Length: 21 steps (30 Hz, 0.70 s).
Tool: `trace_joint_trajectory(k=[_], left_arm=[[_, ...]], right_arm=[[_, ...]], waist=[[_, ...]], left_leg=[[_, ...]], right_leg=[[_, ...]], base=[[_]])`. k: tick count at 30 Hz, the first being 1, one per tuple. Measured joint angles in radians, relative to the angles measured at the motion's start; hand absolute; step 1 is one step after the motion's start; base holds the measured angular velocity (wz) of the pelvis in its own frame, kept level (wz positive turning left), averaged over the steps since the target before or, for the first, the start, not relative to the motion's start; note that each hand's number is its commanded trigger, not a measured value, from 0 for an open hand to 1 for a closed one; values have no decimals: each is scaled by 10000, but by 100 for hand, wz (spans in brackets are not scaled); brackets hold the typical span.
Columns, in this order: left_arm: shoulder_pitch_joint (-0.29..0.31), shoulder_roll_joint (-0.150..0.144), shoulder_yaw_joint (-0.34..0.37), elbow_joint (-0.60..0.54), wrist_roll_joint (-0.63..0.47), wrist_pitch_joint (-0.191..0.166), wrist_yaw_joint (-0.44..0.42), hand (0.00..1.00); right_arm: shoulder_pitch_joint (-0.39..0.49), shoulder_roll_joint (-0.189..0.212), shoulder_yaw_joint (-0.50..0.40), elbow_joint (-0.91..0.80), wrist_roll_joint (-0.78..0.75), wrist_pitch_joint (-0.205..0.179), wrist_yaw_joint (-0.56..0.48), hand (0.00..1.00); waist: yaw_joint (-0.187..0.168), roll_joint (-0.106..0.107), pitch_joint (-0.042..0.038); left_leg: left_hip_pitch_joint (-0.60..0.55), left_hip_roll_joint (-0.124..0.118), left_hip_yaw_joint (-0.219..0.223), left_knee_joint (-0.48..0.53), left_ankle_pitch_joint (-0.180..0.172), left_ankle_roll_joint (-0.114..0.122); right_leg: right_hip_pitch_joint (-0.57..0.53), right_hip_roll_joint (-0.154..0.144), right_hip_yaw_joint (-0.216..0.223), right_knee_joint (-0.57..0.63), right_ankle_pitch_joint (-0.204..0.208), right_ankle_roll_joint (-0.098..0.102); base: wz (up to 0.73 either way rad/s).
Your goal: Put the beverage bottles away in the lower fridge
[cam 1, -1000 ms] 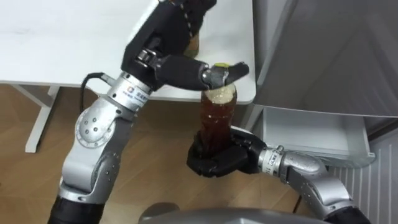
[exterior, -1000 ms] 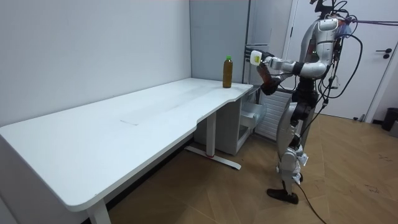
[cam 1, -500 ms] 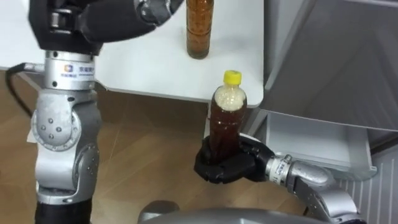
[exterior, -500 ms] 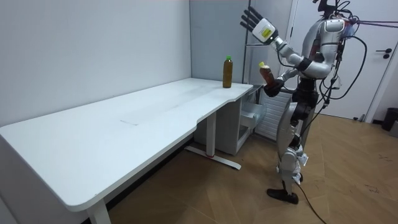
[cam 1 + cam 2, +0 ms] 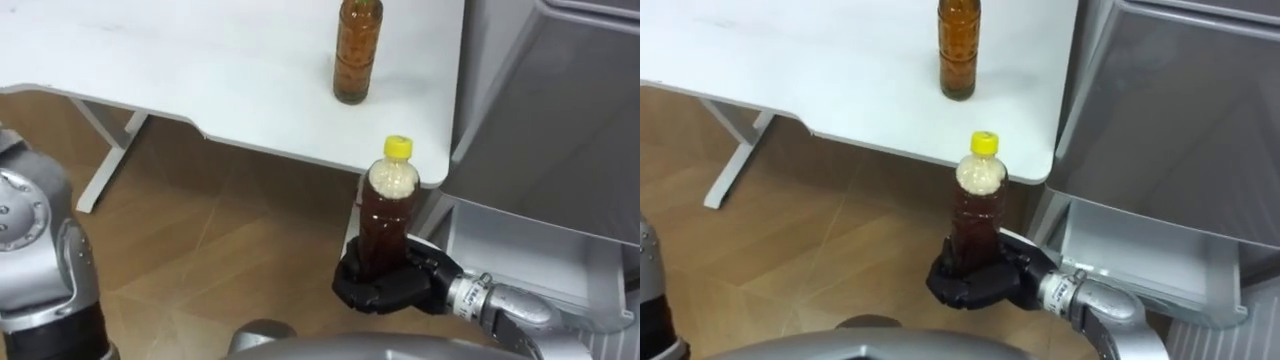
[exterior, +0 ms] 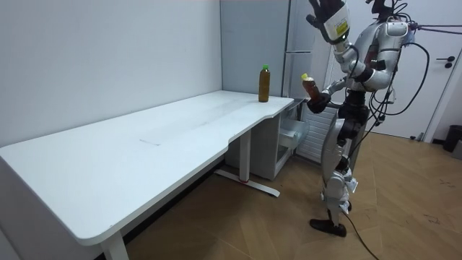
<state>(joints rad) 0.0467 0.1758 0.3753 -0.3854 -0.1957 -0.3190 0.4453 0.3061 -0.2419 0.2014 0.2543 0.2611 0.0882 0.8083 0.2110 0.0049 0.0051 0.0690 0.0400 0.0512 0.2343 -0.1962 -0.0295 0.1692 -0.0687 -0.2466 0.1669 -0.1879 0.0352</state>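
Observation:
My right hand (image 5: 385, 287) is shut on a brown drink bottle (image 5: 388, 215) with a yellow cap, held upright low in front of me, off the table corner. A second brown bottle (image 5: 358, 50) with a green cap (image 6: 265, 68) stands on the white table (image 5: 200, 60) near that corner. My left hand (image 6: 326, 11) is raised to about head height in the room view, its fingers spread open and holding nothing. The grey fridge (image 5: 560, 100) rises to my right, and its lower white drawer (image 5: 530, 250) stands pulled out beside the held bottle.
I stand on wooden floor (image 5: 220, 230) between the table corner and the fridge (image 6: 303, 43). The long table (image 6: 130, 159) runs along the wall at the room view's left. A door (image 6: 440, 72) is behind me.
My left hand left the held bottle's cap and swung up to about head height, opening. The right hand kept the bottle upright. The eye view shifted.

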Motion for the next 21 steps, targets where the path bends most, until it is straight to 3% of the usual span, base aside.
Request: trace_joint_trajectory(k=[1,4,6,7,9,11,13,17,21], left_arm=[[148,2,89,558,-317,29,168,0],[743,20,-8,2103,-1582,260,324,0],[1306,24,-333,3666,-2992,674,269,0],[1425,23,-430,4058,-3195,840,264,0],[1719,21,-788,5729,-3351,1340,235,0],[1821,25,-1039,6619,-3480,1649,234,0],[1808,26,-1368,7491,-3530,1765,122,0],[1797,49,-2016,9577,-3892,2228,-480,0],[1924,50,-2686,11270,-3874,2803,-988,0]], right_arm=[[5,4,12,1,0,32,-41,100],[-2,-10,33,-160,-2,249,-307,100],[-6,42,31,-183,2,392,-519,100],[-7,49,34,-183,2,432,-597,100],[-27,41,26,-178,1,585,-818,100],[-122,39,26,-179,35,705,-935,100],[-168,60,35,-178,106,836,-1069,100],[-170,44,38,-176,207,1107,-1386,100],[-259,35,36,195,496,1195,-1539,100]], waist=[[26,24,24],[57,-65,-18],[96,-84,-26],[97,-98,-17],[140,-206,-7],[92,-296,17],[96,-334,24],[57,-200,73],[-163,-120,72]], left_leg=[[66,-1,4,-32,1,-2],[101,-29,17,-147,33,-23],[204,-31,34,-142,33,-24],[209,-30,34,-148,33,-25],[175,-17,51,-188,30,-29],[69,-11,38,-186,24,-35],[4,-14,27,-177,20,-35],[128,-1,52,-202,15,-40],[116,13,166,-326,14,-40]], right_leg=[[68,2,-6,-41,-3,4],[99,8,32,-169,-4,4],[152,8,45,-185,-8,9],[151,9,47,-184,-8,10],[83,16,64,-166,-9,11],[-6,25,82,-163,-8,10],[-53,28,73,-164,-7,9],[47,21,21,-155,-4,4],[36,23,126,-146,-4,4]], base=[[0],[0],[-2],[0],[-2],[0],[2],[0],[-8]])
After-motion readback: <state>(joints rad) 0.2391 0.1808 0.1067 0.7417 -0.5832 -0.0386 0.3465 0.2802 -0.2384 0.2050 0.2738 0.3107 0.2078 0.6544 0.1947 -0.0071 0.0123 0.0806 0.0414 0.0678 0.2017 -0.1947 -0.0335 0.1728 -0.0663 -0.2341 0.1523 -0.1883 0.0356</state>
